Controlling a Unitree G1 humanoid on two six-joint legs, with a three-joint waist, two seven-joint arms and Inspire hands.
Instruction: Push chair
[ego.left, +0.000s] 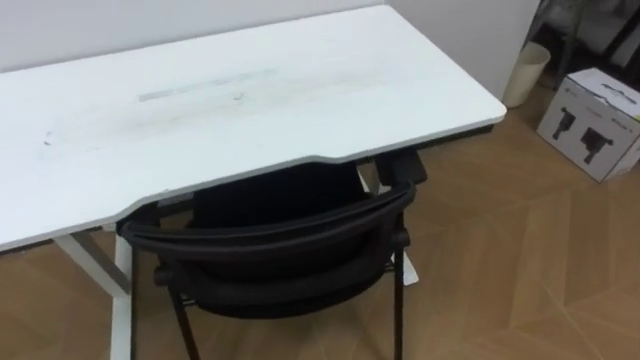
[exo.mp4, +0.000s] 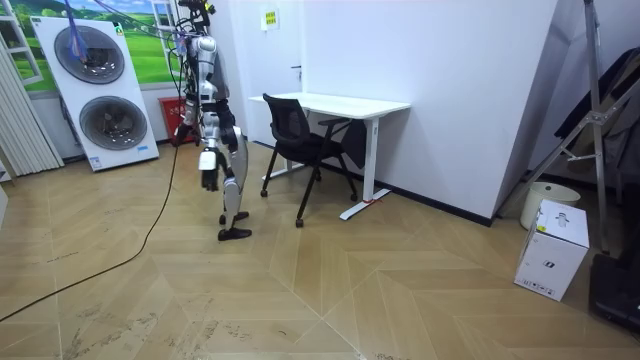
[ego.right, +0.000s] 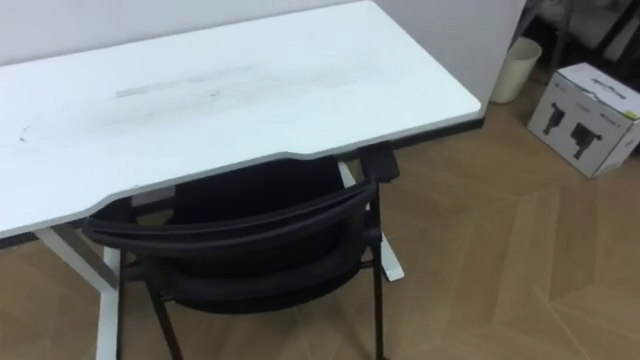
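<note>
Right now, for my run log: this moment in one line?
chair: partly under desk | robot: standing behind chair, not touching it

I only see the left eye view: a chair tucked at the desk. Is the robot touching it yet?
Observer: No. It stands behind the chair, with a gap of bare floor between them.
Operator: Where are its arms, then?
Observer: The right hand hangs down beside its thigh, not raised toward the backrest.
</note>
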